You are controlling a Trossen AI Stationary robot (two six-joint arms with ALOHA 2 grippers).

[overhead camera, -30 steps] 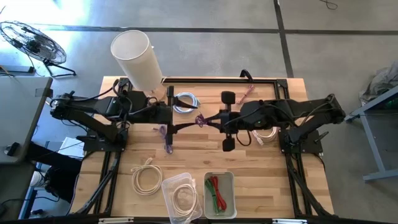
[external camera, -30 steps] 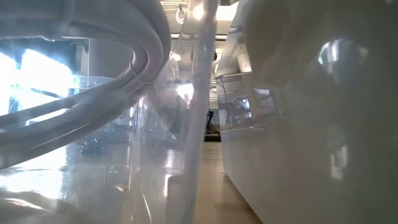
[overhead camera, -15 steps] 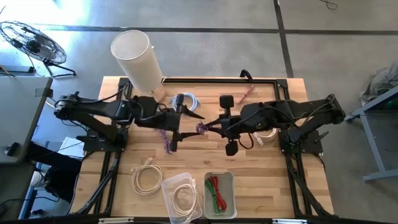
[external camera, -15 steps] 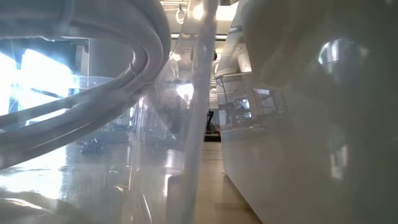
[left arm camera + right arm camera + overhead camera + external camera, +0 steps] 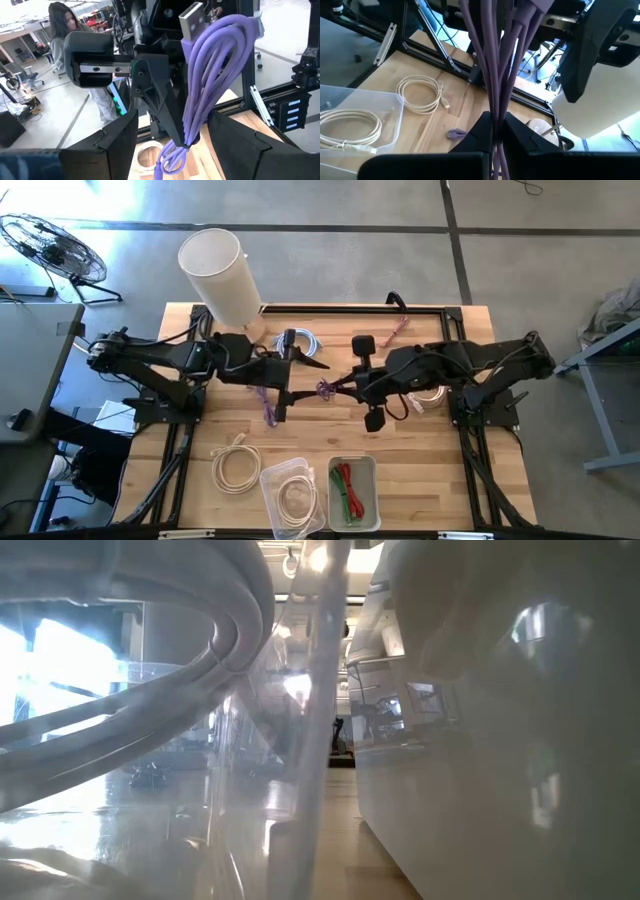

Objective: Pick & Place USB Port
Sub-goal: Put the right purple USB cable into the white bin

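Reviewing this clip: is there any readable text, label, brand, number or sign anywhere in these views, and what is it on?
None is legible.
Red signs in the room behind the left wrist view: too blurred to read.
Bundled purple USB cable, clear plastic container, white cylindrical bin: no markings visible.

High view: even, diffuse overhead light, sharp throughout, soft short shadows under both arms. Low view: hazy, glare streaks, out of focus behind a clear plastic container wall (image 5: pixel 250 790). Wrist views: bright backlit windows, nearest dark fingers (image 5: pixel 115 145) blurred.
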